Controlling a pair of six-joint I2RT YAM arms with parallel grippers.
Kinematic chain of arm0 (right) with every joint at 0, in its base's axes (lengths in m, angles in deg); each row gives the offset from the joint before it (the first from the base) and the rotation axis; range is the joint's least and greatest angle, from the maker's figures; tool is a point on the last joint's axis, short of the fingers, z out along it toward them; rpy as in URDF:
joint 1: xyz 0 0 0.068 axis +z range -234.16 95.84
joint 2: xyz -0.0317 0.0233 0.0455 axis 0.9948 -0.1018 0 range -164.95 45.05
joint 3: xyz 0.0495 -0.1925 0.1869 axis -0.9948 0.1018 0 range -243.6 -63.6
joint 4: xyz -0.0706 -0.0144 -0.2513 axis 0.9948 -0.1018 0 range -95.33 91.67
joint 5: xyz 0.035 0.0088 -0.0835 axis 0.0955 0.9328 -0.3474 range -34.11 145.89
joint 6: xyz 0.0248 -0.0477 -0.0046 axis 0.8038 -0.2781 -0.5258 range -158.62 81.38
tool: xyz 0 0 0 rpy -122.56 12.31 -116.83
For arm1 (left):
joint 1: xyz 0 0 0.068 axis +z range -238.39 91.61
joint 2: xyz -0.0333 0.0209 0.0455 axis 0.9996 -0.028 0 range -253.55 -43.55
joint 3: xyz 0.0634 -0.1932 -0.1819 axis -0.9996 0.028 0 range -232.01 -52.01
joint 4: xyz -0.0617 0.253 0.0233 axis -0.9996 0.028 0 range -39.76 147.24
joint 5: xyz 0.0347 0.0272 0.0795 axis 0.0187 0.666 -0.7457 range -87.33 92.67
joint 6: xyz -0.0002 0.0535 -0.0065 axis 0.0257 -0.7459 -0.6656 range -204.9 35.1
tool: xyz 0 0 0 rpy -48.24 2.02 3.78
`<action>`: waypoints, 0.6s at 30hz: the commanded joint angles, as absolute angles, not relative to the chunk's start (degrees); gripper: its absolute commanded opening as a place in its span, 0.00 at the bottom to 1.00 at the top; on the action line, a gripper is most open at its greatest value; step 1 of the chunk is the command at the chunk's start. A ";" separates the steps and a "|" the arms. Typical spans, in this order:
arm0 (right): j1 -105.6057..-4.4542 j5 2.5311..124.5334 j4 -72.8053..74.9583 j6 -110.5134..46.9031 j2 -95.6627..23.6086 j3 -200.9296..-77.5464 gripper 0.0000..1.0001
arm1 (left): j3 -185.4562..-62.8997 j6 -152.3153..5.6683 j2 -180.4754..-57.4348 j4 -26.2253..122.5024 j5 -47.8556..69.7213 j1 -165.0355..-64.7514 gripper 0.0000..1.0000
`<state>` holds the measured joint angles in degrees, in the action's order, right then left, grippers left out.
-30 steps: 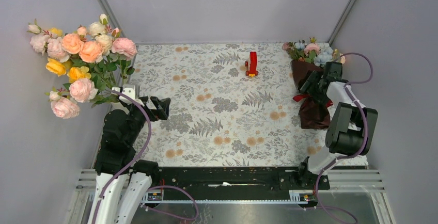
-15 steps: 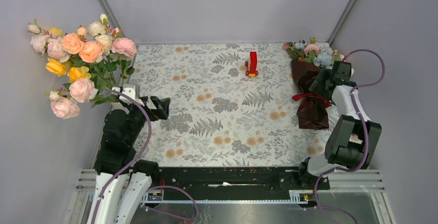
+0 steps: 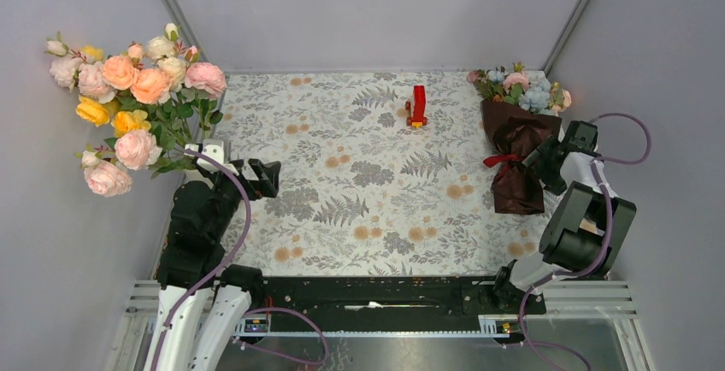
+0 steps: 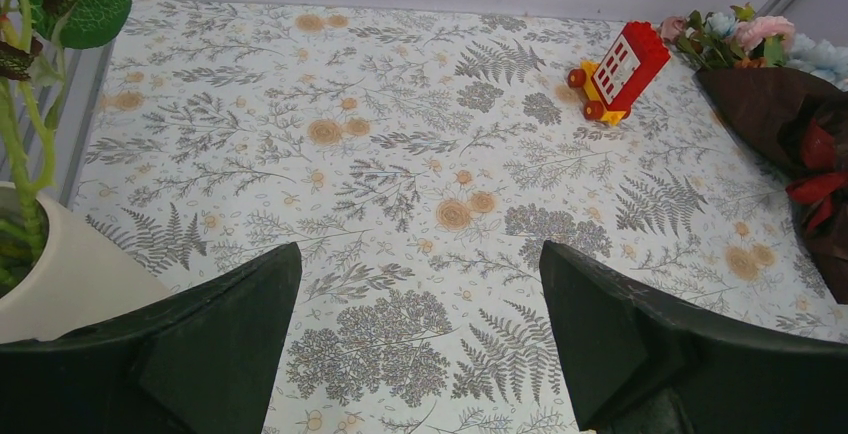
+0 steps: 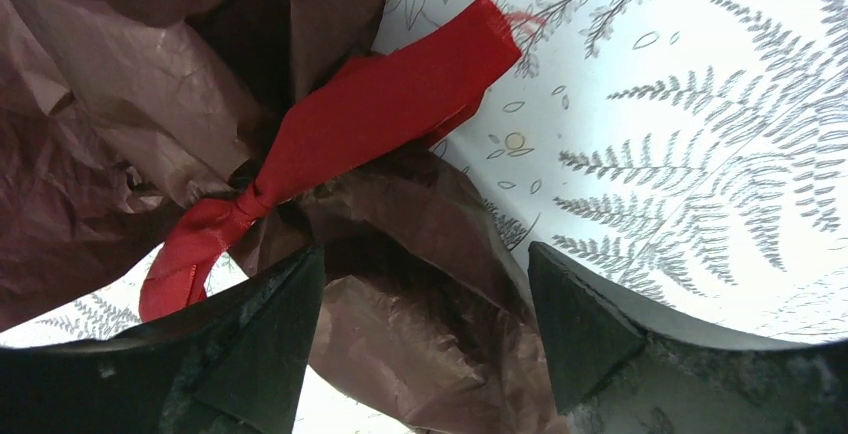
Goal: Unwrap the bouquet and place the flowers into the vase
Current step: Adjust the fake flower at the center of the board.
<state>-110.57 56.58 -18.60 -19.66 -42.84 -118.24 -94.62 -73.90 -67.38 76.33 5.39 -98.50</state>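
**Right claw spread at the wrapped bouquet – left claw wide over the cloth**

Seen from above, the bouquet point(image 3: 515, 161) lies on the patterned table point(image 3: 342, 174) at about 2 o'clock. Its flowers point(image 3: 521, 89) point to 12 and its dark red wrapping paper point(image 5: 120, 84) tapers toward 6. The red ribbon point(image 5: 370, 124) is knotted around the middle.

The right gripper point(image 3: 547, 161) sits at the bouquet's 3 o'clock side. Its fingers are spread, with crinkled paper lying between them – nothing is pinched.

The left gripper point(image 3: 261, 179) hangs at 9 o'clock, its fingers wide apart over bare cloth.

The vase point(image 4: 70, 284) shows as a white wall just beside the left finger, with green stems at its rim. The large rose bunch point(image 3: 137, 97) fills 10 o'clock. A red toy point(image 3: 418, 106) stands at 12.
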 commanded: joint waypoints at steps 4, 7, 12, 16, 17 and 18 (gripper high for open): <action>-110.28 65.79 -14.76 -14.92 -42.66 -112.82 0.68 | -94.68 -73.87 -67.71 74.50 0.57 -99.21 0.99; -109.87 69.62 -12.51 -14.14 -40.66 -109.54 0.62 | -94.74 -73.74 -67.93 74.50 0.56 -99.61 0.99; -106.01 68.60 -13.82 -14.58 -38.50 -108.33 0.54 | -94.64 -73.74 -67.99 74.50 0.48 -99.99 0.99; -101.10 68.33 -14.03 -14.55 -38.38 -107.42 0.48 | -94.67 -73.74 -68.18 74.50 0.30 -100.00 0.99; -99.80 67.84 -14.19 -14.50 -38.40 -107.18 0.48 | -94.64 -73.74 -68.30 74.50 0.30 -100.00 0.99; -98.54 67.31 -14.21 -14.11 -38.25 -106.82 0.47 | -94.68 -73.74 -68.31 74.50 0.30 -100.00 0.99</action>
<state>-102.99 67.14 -12.96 -14.72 -39.52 -108.36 -94.62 -73.88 -67.78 76.48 1.70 -99.81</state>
